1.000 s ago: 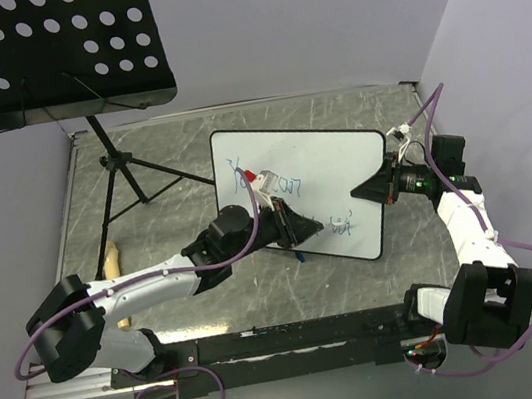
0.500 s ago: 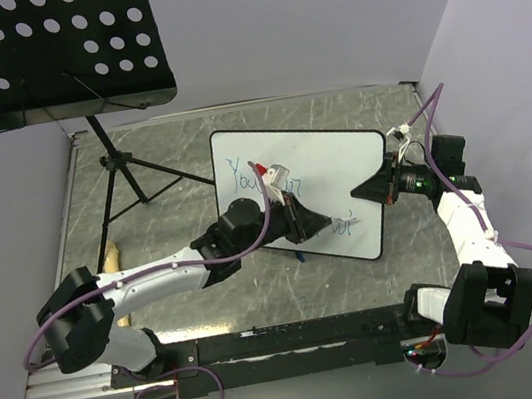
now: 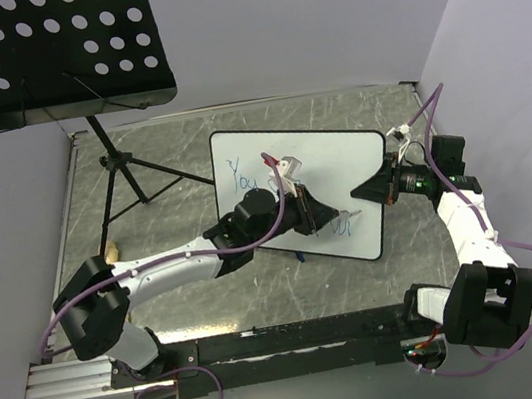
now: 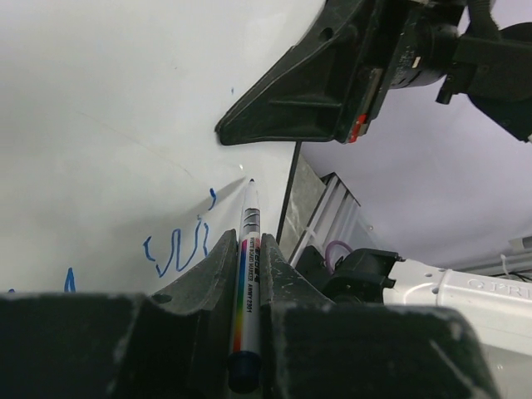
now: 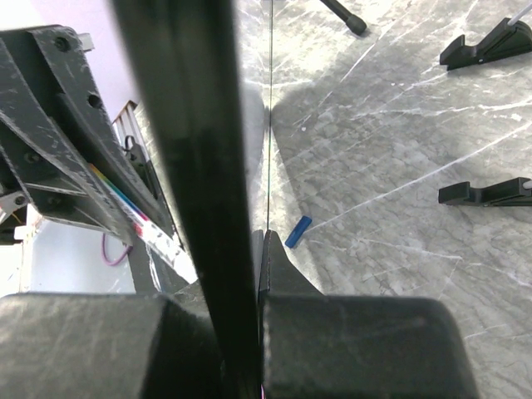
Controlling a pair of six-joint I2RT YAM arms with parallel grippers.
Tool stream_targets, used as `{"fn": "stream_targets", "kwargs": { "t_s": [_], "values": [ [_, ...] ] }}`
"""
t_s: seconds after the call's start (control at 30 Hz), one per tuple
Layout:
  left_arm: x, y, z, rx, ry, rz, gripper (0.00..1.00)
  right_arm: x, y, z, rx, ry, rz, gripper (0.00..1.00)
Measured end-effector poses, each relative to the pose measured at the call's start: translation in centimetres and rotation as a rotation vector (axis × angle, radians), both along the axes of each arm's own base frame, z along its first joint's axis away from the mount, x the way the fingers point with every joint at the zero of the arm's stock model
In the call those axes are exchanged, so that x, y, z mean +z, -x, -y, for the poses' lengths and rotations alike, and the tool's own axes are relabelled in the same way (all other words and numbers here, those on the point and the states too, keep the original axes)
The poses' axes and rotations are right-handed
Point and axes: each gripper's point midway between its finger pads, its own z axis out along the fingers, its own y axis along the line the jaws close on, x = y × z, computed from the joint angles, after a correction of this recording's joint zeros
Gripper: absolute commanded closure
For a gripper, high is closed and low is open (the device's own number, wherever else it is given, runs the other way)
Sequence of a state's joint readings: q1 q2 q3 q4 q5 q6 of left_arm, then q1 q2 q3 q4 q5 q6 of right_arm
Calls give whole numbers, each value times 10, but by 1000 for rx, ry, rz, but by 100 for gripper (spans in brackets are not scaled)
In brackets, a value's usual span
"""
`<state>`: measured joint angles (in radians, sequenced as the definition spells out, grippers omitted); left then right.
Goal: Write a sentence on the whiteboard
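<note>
The left arm has slid right along the whiteboard (image 3: 333, 160) standing mid-bench, its jaws shut on the marker (image 4: 249, 216), whose tip is near the end of the sentence's (image 3: 242, 176) lower line; writing looks nearly done, so next calls for a light closing stroke while the right jaws clamp the board's right edge; the arm hides most of the words.

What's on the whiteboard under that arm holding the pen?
Blue handwriting: "You" shows at upper left, a few strokes at lower right. The left gripper and its marker cover whatever lies between.
</note>
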<state>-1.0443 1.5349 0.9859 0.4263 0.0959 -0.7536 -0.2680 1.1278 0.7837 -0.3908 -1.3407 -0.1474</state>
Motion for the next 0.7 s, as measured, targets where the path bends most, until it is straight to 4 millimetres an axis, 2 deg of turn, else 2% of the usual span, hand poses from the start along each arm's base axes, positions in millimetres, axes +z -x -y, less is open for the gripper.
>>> {"fn": "stream_targets", "kwargs": {
  "t_s": [0.23, 0.7],
  "values": [
    [-12, -2, 2, 9, -35, -10, 99, 0, 1, 0, 2, -2, -4, 100],
    [-17, 1, 5, 0, -55, -20, 99, 0, 1, 0, 3, 0, 0, 100]
  ]
}}
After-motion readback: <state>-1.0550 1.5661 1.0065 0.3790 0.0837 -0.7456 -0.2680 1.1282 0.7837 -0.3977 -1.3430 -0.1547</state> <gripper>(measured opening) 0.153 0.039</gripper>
